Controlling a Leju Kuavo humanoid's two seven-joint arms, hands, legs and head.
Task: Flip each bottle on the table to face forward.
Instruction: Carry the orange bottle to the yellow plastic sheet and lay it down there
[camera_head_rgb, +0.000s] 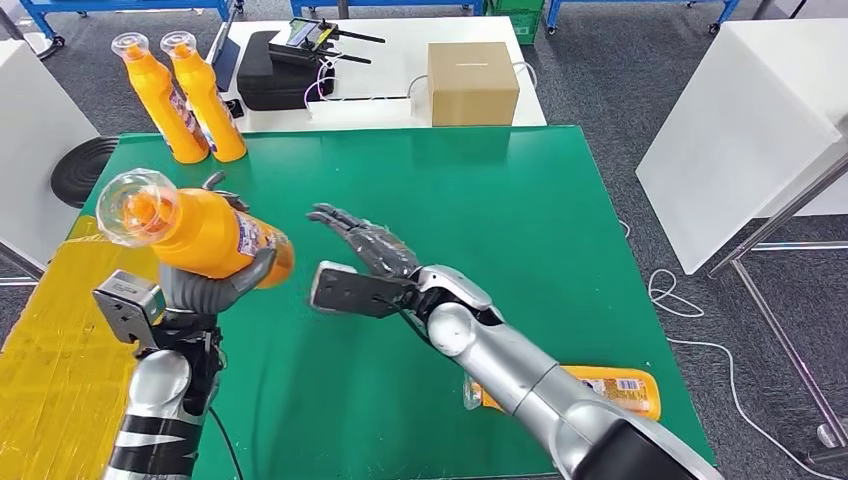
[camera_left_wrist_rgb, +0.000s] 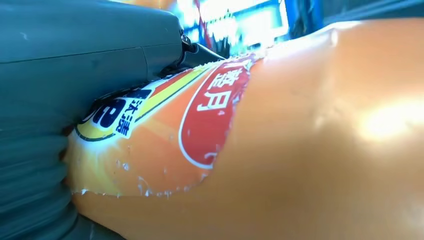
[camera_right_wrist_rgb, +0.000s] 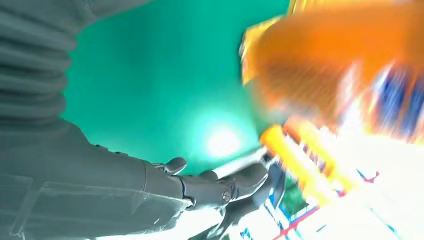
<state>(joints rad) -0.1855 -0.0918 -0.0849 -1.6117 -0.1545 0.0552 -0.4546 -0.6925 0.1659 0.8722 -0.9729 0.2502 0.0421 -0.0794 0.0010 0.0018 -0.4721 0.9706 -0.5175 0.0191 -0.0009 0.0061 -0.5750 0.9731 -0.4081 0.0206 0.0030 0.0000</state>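
Observation:
My left hand (camera_head_rgb: 205, 285) grips an orange bottle (camera_head_rgb: 195, 228) with a clear cap, lifted above the green table (camera_head_rgb: 480, 200) and tilted on its side, cap toward me. Its label (camera_left_wrist_rgb: 200, 115) shows close up in the left wrist view. My right hand (camera_head_rgb: 365, 245) is open, fingers stretched out flat just right of that bottle, not touching it; the same hand (camera_right_wrist_rgb: 200, 190) appears in the right wrist view beside the blurred orange bottle (camera_right_wrist_rgb: 340, 60). Two orange bottles (camera_head_rgb: 185, 95) stand upright at the table's far left corner. Another bottle (camera_head_rgb: 615, 390) lies flat near the front right, partly hidden by my right arm.
A cardboard box (camera_head_rgb: 472, 83) and a black case (camera_head_rgb: 275, 70) with cables rest on the white table behind. A yellow surface (camera_head_rgb: 55, 360) borders the left side. A white table (camera_head_rgb: 750, 130) stands at right, with cables on the floor.

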